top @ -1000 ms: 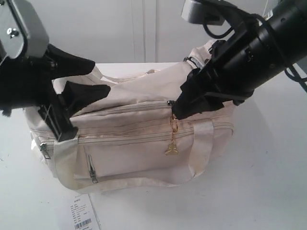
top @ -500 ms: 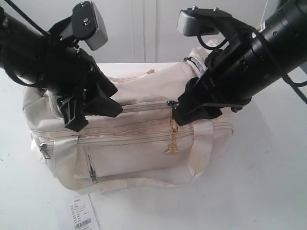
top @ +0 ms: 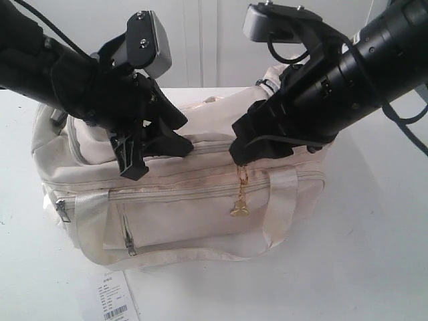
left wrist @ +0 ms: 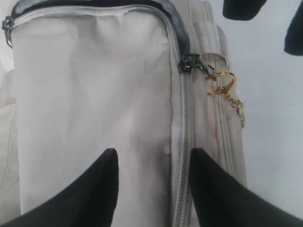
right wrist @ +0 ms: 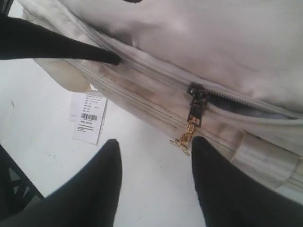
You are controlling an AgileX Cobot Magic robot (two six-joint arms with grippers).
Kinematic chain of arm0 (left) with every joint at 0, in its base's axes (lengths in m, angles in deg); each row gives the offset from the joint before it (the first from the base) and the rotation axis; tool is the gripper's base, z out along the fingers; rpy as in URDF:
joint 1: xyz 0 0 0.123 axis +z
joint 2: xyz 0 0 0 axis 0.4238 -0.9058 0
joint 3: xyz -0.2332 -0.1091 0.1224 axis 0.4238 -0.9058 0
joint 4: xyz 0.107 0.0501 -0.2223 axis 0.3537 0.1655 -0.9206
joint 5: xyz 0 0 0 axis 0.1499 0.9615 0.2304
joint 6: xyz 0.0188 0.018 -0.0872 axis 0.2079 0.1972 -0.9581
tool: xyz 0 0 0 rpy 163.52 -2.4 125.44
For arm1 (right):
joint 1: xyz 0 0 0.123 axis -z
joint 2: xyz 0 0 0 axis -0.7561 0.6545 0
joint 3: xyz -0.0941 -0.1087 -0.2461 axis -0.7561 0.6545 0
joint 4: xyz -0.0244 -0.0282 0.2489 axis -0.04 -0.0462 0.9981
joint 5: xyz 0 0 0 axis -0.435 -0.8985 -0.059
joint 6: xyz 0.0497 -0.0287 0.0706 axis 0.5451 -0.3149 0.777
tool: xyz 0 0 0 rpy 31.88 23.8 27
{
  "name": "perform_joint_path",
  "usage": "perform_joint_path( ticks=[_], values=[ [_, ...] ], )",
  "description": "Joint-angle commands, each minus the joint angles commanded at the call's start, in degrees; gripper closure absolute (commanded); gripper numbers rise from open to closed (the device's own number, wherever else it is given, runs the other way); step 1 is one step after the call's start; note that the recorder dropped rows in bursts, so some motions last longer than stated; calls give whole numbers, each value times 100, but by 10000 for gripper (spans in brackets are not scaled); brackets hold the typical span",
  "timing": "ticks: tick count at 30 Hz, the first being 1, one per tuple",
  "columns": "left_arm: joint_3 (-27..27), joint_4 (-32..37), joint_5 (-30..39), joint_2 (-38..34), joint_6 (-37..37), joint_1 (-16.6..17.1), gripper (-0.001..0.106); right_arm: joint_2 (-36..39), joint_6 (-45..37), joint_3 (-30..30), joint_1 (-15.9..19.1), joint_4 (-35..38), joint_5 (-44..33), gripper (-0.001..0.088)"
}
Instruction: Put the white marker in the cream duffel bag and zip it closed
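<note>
Over the left half of the cream duffel bag (top: 200,214) my left fingers (left wrist: 108,163) are spread wide. They straddle the closed stretch of the main zip on the top panel and grip nothing that I can see; whether they touch the fabric I cannot tell. Near the middle of the bag sits the zip slider (right wrist: 196,97), its gold ring pull (right wrist: 182,141) dangling down the bag's front. Beyond the slider, toward the bag's right end, the teeth gape and grey lining shows. My right fingers (right wrist: 111,156) hang just in front of the bag by that pull, also spread, the chain between them but not pinched.

I cannot find the white marker in any view, so I may be about to zip up a bag without it inside. The pull is small and swings freely, so closing on it could catch loose fabric instead. If my left fingers do not pin the soft bag, dragging the slider could slide it across the surface (top: 374,267), or the lining could jam in the teeth.
</note>
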Motion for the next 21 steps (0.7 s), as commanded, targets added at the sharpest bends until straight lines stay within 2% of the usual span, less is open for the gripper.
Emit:
perform_joint_path(
  ticks=[4,6,8,10,11,17,21],
  values=[
    [0,3,0,-90,0,0,575,0,0,308,0,23,449,424],
    [0,3,12,-141,0,0,614,0,9,423,0,97,609,424],
    [0,3,21,-141,0,0,733,0,9,483,0,269,679,424],
    [0,3,21,-141,0,0,908,0,9,556,0,473,781,423],
    [0,3,51,-141,0,0,1029,11,9,599,0,577,832,421],
    [0,3,260,-141,31,0,1053,142,9,771,0,1030,1064,416],
    [0,3,271,-141,31,0,1053,165,9,811,-123,1019,1213,416]
  ],
)
